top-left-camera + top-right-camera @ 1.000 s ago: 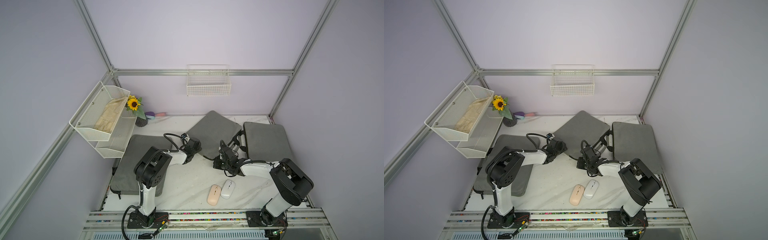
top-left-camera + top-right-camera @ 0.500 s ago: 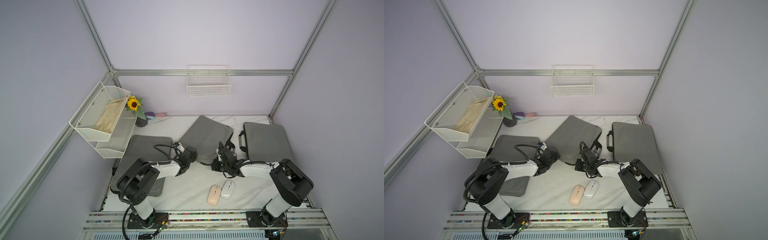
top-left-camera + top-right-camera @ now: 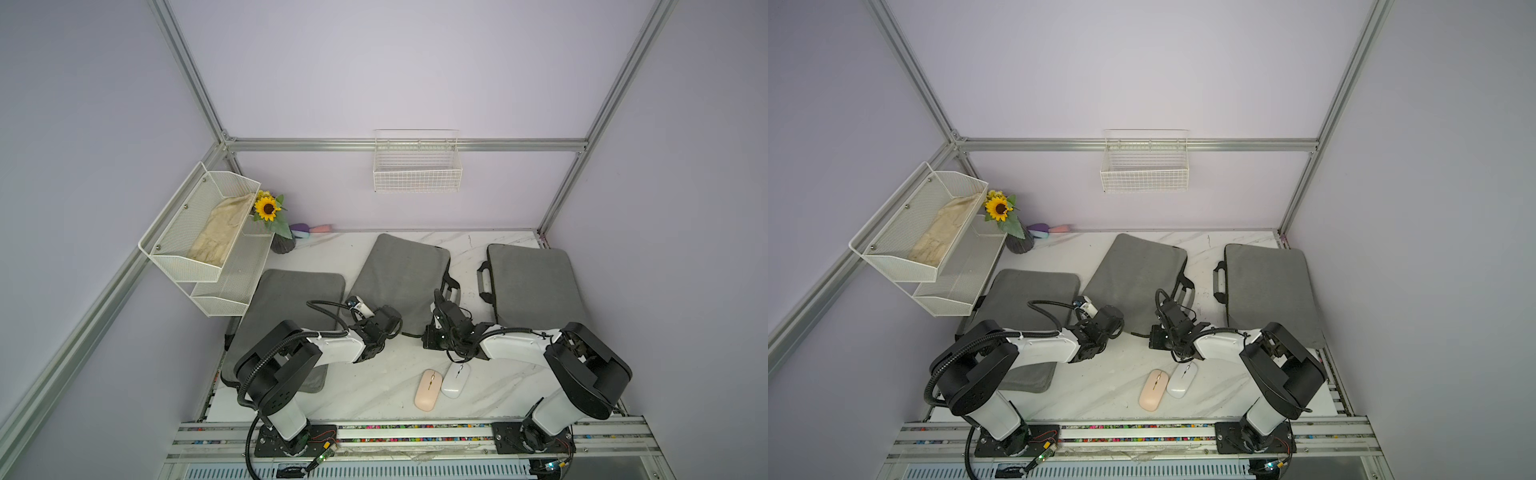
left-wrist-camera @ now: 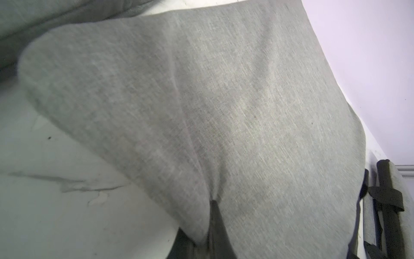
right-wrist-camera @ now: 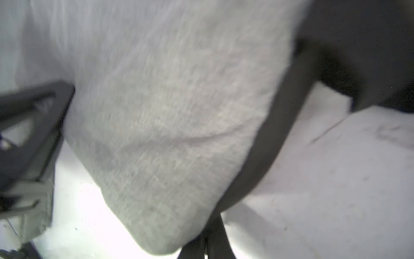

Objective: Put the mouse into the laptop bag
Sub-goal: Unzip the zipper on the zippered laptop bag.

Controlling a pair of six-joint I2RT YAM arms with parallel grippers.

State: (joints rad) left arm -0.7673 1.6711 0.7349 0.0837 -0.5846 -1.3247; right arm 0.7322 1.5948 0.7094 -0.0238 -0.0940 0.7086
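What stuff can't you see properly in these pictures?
Whether the middle bag is open: too small in both top views; wrist views show mostly cloth.
Left fingers: left wrist view, tips buried in cloth, base cut off by the edge.
Right fingers: right wrist view, blurred; cloth or dark strap pinched, unclear.
Beige cloth on shelf: top views, too small to name.

A flat, pale-pink oval computer mouse (image 3: 428, 390) and a glossy white oval computer mouse (image 3: 455, 380) lie just beside each other at the lower centre of both top views, both angled slightly to the right. A grey woven-fabric laptop bag (image 3: 399, 274) with black strap handles (image 3: 452, 286) lies skewed at mid-frame. Its near edge is pinched into folds at two points.
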